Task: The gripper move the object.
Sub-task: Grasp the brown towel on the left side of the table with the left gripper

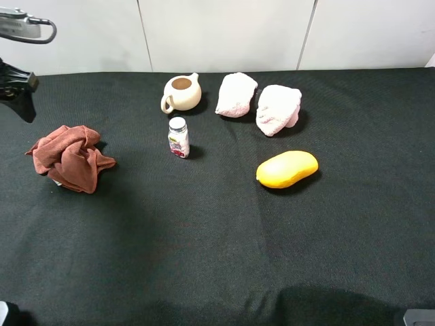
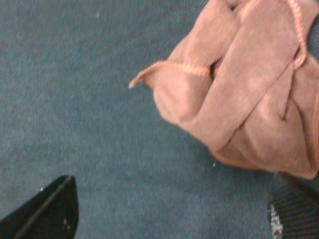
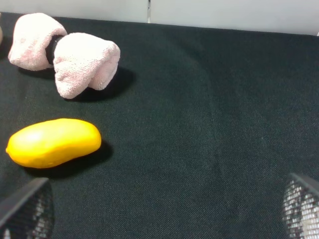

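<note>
The object, a crumpled rust-brown cloth rag (image 1: 71,157), lies on the black table cloth at the left. In the left wrist view the rag (image 2: 249,94) fills the area ahead of my left gripper (image 2: 172,219). That gripper is open and apart from the cloth, with only bare table between its black fingertips (image 2: 50,214). The left arm (image 1: 17,85) shows at the far-left edge, behind the rag. My right gripper (image 3: 164,211) is open and empty over bare cloth at the near right.
A cream teapot (image 1: 181,93), a small bottle (image 1: 178,137), two pale pink towels (image 1: 236,94) (image 1: 278,109) and a yellow oval (image 1: 287,169) sit mid-table. The towels (image 3: 84,62) and oval (image 3: 54,142) lie ahead of the right gripper.
</note>
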You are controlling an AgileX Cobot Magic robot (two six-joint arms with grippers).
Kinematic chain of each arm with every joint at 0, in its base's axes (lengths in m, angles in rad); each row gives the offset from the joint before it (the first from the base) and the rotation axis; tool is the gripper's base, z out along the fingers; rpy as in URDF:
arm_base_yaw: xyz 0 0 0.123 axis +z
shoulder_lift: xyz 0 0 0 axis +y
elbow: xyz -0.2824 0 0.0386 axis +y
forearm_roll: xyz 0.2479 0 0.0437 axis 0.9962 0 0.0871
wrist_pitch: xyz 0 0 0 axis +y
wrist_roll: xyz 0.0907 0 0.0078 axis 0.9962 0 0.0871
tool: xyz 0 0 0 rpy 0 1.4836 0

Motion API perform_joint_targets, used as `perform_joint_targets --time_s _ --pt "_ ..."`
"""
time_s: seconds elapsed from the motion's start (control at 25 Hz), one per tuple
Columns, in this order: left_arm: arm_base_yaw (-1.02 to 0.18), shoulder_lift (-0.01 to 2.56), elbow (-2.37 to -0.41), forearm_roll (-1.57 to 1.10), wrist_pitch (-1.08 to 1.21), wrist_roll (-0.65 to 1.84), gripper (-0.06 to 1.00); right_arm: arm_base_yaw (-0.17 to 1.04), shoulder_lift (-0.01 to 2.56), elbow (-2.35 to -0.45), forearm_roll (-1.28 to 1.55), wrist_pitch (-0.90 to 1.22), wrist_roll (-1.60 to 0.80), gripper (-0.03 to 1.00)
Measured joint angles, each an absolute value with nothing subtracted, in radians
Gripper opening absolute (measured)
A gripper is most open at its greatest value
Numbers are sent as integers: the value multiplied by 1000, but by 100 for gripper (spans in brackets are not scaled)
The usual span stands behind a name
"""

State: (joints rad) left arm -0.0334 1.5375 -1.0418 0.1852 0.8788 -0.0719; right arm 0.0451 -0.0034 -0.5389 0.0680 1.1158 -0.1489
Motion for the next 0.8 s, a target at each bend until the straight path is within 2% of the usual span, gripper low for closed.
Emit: perform_joint_targets --time_s 0.8 --pt "-90 1673 -1042 194 825 -71 76 45 -3 -539 68 1117 -149 69"
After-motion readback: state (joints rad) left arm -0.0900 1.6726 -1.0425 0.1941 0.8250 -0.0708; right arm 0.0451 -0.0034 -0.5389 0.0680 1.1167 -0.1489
